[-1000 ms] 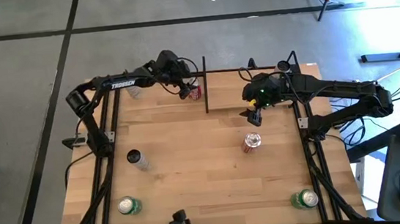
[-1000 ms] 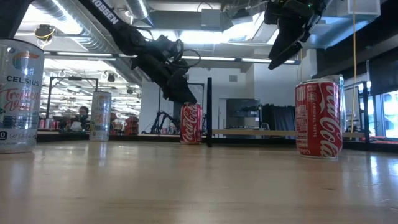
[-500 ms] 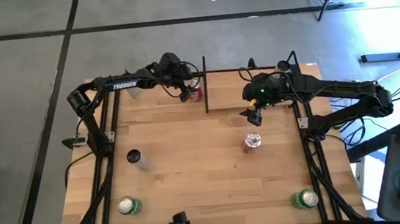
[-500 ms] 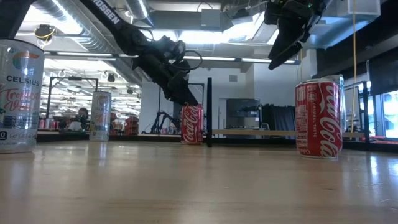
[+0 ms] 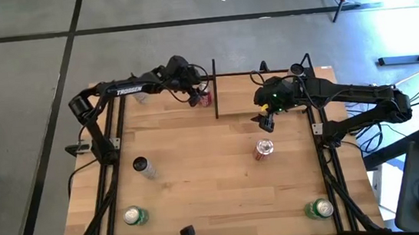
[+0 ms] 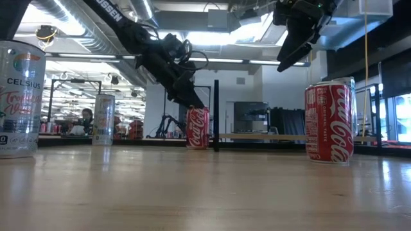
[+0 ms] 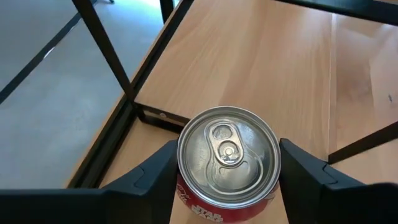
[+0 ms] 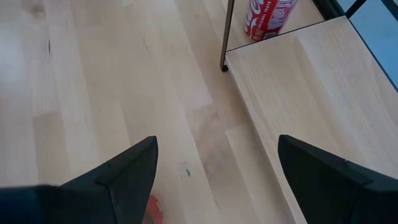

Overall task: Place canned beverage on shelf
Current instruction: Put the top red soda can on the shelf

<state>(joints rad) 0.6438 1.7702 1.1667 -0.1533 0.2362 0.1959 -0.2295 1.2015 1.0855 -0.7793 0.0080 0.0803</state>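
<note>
A red cola can [image 5: 205, 98] stands upright on the tabletop at the far edge. It is just left of the shelf's left post [image 5: 216, 101]. The shelf [image 5: 239, 91] is a pale board in black rods at the far right; it also shows in the right wrist view [image 8: 298, 93]. My left gripper [image 7: 227, 165] is shut on this can [image 6: 198, 128]. My right gripper [image 5: 265, 120] hangs open and empty, well above the table [image 6: 292, 48]. A second red can [image 5: 264, 150] stands on the table just nearer than it. My left gripper pinches the red can between its two fingers [image 7: 163, 167], on opposite sides of its upper wall [image 7: 186, 186] just under the rim. The fingers come slanting down from the table's left [image 6: 186, 96]. The can stands upright with its bottom on the table.
A silver can [image 5: 144, 167] stands at the left middle, and green cans at the near left [image 5: 134, 215] and near right [image 5: 321, 208]. Another can [image 5: 140, 96] stands under my left arm at the far left. The tall can [image 6: 18, 96] fills the low view's left edge.
My left gripper has moved a little toward the table's right, close around the red can, and it has sunk slightly. The can stays upright on the table.
</note>
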